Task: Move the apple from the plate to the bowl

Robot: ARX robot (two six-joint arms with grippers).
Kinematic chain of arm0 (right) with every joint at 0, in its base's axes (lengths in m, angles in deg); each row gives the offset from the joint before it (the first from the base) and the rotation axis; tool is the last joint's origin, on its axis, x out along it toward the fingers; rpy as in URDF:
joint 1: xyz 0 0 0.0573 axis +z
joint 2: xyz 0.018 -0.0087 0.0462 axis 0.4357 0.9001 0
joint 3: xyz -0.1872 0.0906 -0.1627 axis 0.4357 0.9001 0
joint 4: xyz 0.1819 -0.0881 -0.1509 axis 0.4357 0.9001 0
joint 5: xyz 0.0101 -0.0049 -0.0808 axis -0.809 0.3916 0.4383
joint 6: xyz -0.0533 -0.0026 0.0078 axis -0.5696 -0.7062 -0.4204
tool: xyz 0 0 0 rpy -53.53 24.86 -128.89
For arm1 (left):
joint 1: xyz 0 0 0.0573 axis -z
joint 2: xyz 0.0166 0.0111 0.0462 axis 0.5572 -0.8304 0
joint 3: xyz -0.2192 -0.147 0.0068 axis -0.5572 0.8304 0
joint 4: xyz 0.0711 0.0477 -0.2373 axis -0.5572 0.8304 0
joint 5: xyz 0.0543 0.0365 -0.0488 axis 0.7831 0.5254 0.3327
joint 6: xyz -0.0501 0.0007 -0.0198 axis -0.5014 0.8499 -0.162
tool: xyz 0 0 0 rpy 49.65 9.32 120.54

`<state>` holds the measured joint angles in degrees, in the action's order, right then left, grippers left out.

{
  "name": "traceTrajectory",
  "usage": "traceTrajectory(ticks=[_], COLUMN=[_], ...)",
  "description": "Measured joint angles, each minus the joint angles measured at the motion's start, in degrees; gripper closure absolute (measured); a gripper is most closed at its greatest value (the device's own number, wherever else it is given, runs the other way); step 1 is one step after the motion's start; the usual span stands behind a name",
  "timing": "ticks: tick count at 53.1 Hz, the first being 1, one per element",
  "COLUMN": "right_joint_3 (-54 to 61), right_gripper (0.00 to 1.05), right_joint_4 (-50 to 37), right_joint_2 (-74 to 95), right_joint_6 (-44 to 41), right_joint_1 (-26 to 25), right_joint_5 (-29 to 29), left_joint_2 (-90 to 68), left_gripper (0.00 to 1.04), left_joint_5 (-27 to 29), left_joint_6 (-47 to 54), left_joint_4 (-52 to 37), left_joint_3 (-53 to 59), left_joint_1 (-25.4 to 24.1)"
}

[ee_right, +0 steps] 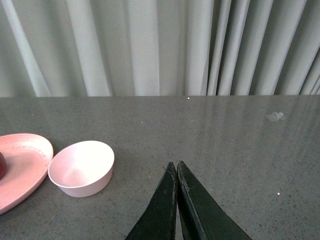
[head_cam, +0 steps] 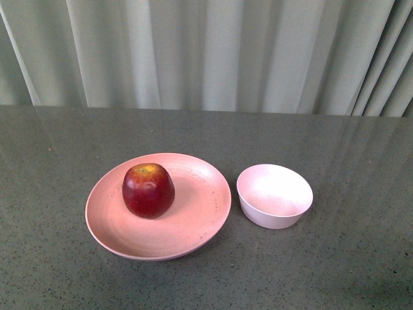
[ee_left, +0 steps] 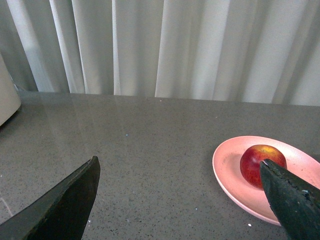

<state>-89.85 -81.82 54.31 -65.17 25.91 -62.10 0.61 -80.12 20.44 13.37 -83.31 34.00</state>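
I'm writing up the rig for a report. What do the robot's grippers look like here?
The wrist views show only their ends. The left gripper has two flat, matte, near-black fingers tapering to blunt tips. The right gripper has the same dark, wedge-shaped fingers. No cables, markings or arm links are visible; the front view shows neither arm.

Seemingly a staged test space: grey speckled table [head_cam: 322, 271] before pale pleated curtains [head_cam: 213, 51].
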Motion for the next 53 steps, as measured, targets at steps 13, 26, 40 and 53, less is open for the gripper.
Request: traceTrajectory(ticks=[13,26,40,53], right_joint_3=[0.00,-0.02,-0.02,-0.02], right_gripper=[1.03,1.03,0.82,0.40], right_joint_4=[4.09,15.98,16.24,16.26], right_joint_2=[-4.07,-15.54,-15.91,-15.91], right_joint_6=[0.00,0.00,-0.04,-0.04], right_joint_1=[0.00,0.00,0.02,0.00], right_joint_5=[-0.02,-0.02,-0.02,-0.02], left_joint_2=[0.00,0.00,0.00,0.00], left_gripper=[0.09,0.09,0.09,0.09], left_joint_5=[0.00,0.00,0.00,0.00], left_joint_6=[0.00,0.00,0.00,0.00], left_joint_4=[0.00,0.00,0.00,0.00], left_joint_3=[0.00,0.00,0.00,0.00], left_joint_1=[0.00,0.00,0.00,0.00])
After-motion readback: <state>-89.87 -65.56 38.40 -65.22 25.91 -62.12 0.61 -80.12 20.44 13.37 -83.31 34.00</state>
